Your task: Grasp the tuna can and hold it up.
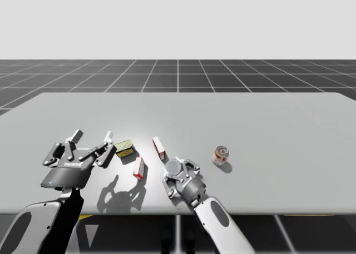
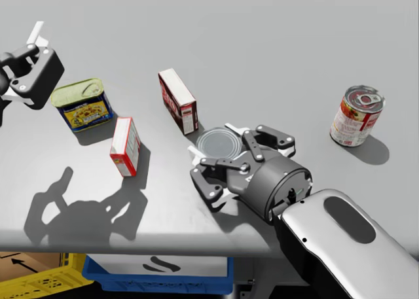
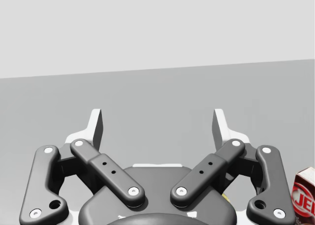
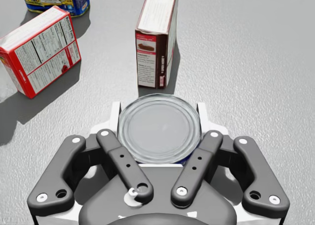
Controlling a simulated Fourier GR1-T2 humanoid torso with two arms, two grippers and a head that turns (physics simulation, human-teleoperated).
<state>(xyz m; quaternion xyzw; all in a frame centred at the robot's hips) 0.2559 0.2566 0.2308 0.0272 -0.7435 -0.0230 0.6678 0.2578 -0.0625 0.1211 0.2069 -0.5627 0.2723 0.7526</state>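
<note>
The tuna can (image 4: 160, 129) is a low round can with a plain silver lid. It sits between the fingers of my right gripper (image 4: 160, 114), and both white fingertips press its sides. In the high view the tuna can (image 1: 174, 166) and right gripper (image 1: 175, 168) are near the table's front edge, centre. The head view shows the tuna can (image 2: 219, 144) low over the table in the right gripper (image 2: 216, 142). My left gripper (image 1: 92, 136) hovers open at the left with nothing between its fingers (image 3: 96, 124).
A dark red box (image 2: 178, 101) stands just beyond the tuna can. A red-and-white box (image 2: 124, 145) and a yellow-green rectangular tin (image 2: 82, 103) lie to its left, and a red-and-white round can (image 2: 357, 116) to its right. The table's front edge (image 2: 131, 241) is close behind my right hand.
</note>
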